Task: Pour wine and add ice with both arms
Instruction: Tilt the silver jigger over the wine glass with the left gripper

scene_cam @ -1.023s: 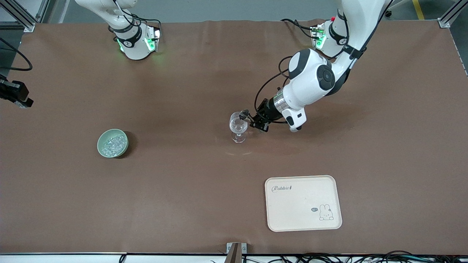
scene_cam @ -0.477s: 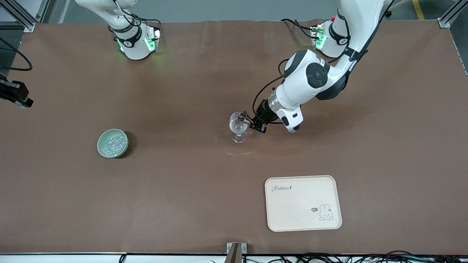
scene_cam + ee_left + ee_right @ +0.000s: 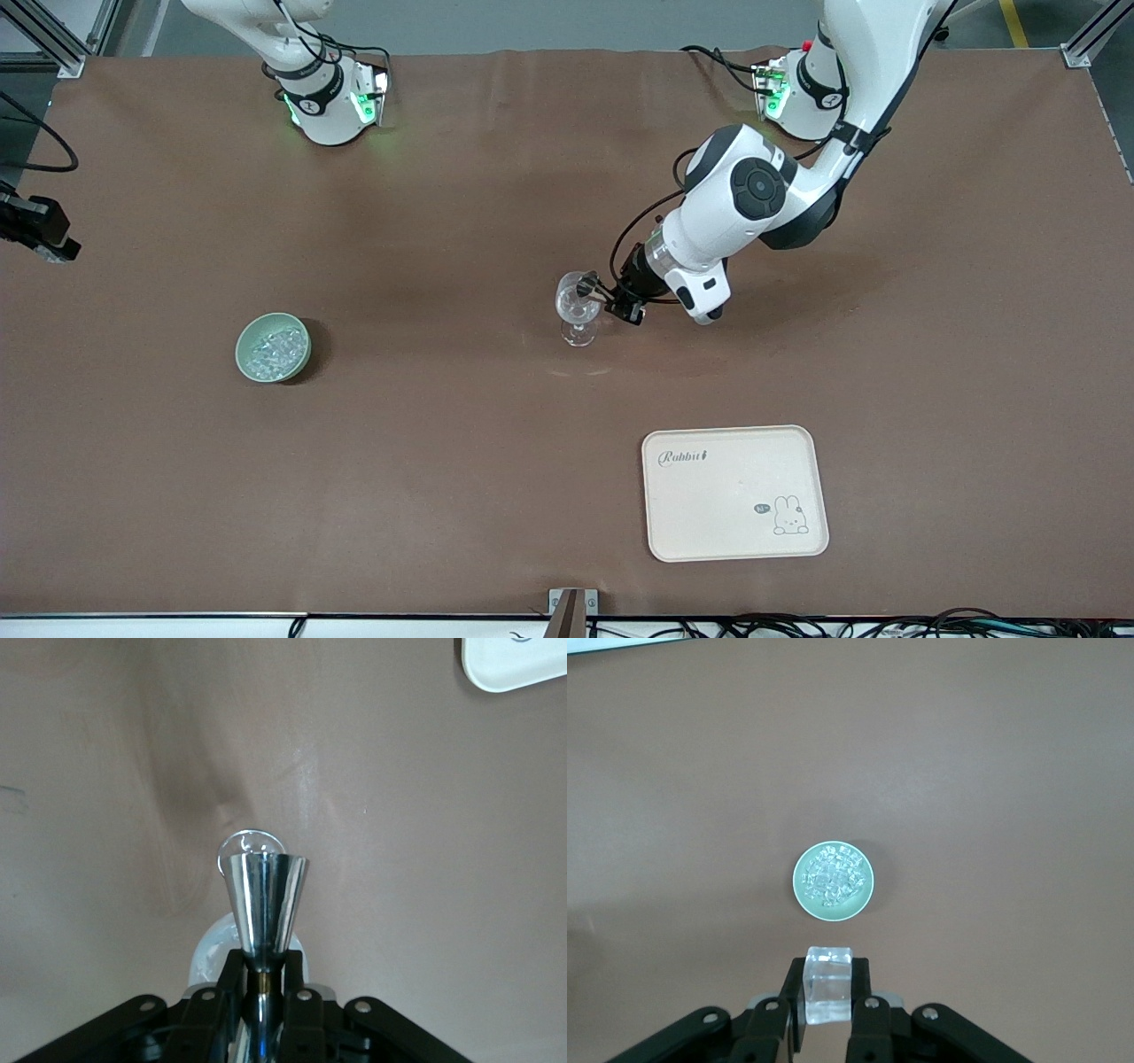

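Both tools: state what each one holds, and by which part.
The left tool grips a shiny metal cone cup by its narrow base. The right tool pinches one clear ice cube across its sides.

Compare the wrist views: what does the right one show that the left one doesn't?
Only the right wrist view: the right gripper shut on an ice cube, and a green bowl of ice. Only the left wrist view: the left gripper holding a metal cone over the stemmed glass, plus a tray corner. Both: the brown table.
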Robot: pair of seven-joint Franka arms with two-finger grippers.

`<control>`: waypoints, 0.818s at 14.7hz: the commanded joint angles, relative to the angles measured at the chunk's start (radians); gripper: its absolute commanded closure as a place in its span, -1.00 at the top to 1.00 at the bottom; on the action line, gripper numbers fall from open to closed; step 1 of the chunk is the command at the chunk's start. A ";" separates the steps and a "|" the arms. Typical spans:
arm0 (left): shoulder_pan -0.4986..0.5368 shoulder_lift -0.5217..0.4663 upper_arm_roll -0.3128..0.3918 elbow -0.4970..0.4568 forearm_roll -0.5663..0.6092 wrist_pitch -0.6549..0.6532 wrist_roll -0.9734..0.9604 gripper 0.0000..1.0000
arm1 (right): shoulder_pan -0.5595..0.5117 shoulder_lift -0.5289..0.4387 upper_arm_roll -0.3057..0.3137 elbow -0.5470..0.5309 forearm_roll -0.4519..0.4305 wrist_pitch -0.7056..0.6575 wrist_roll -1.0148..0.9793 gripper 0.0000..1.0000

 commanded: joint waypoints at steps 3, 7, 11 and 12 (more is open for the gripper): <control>0.015 -0.008 -0.014 0.022 0.020 -0.032 -0.027 -0.99 | -0.010 -0.012 0.009 -0.012 0.014 0.009 0.014 -0.99; 0.019 -0.013 -0.013 0.022 -0.125 -0.031 0.034 -0.99 | -0.010 -0.011 0.009 -0.012 0.014 0.009 0.014 -0.99; 0.024 -0.027 0.016 0.022 -0.342 -0.031 0.193 -0.99 | -0.009 -0.011 0.009 -0.012 0.014 -0.006 0.014 -0.99; 0.024 -0.031 0.042 0.020 -0.403 -0.031 0.239 -0.99 | -0.007 -0.011 0.009 -0.012 0.014 -0.011 0.014 -0.99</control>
